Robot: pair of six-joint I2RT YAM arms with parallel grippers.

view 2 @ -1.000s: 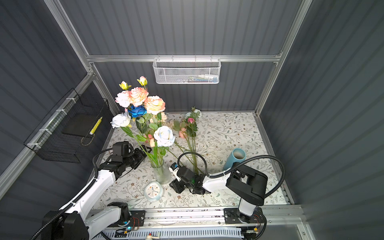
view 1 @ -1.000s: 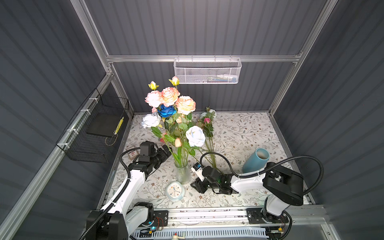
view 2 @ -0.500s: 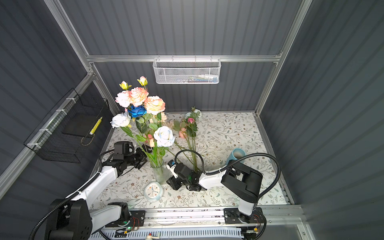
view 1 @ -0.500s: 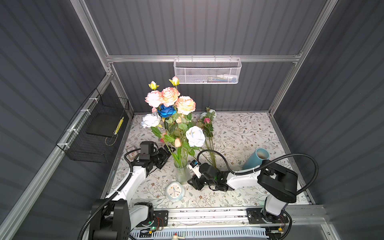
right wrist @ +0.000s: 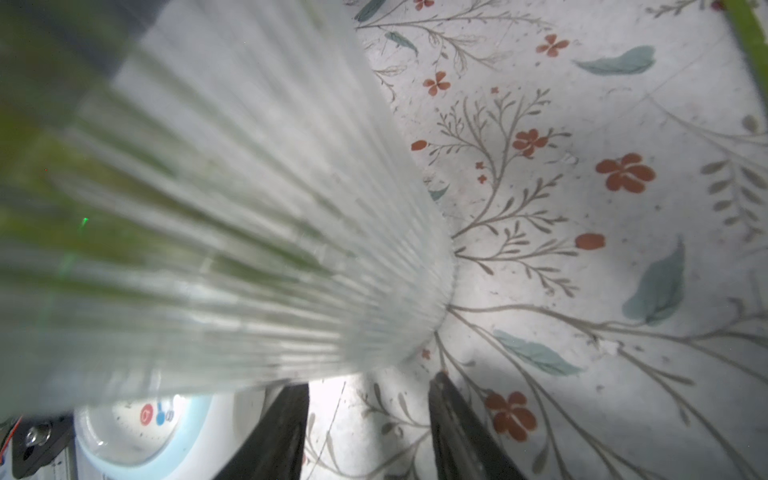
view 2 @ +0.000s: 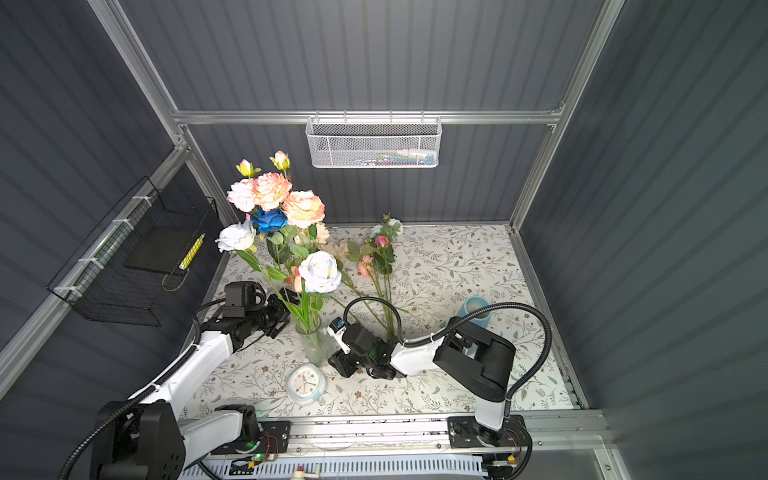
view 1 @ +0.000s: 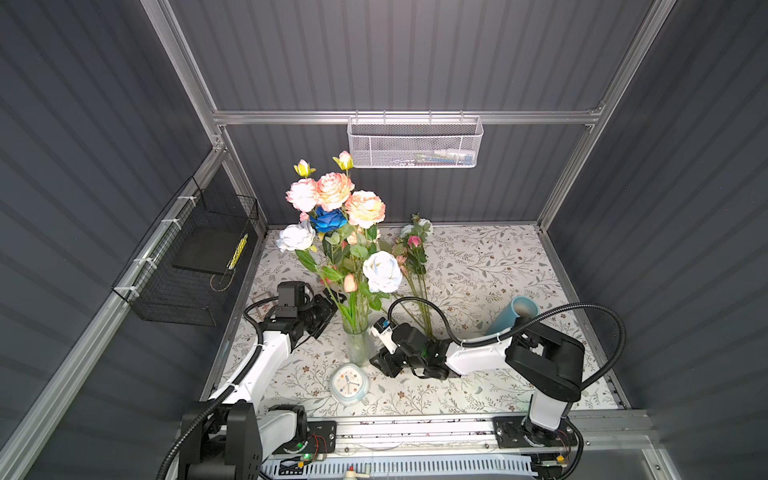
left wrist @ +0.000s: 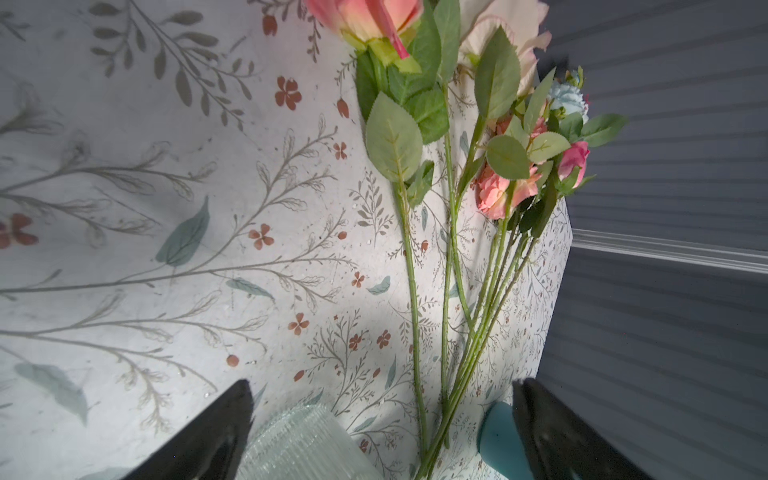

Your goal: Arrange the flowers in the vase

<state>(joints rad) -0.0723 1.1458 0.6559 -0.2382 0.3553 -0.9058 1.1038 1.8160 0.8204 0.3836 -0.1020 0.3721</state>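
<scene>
Sitting in the glass vase near the tablecloth's front edge are most flowers; a loose bunch lies mid-cloth. Left gripper is spread wide, right gripper is parted beside the vase, both empty.

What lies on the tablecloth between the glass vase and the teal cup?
In both top views the loose flowers' stems lie between the glass vase and the teal cup; the right pincer stands there too, near the vase.
</scene>
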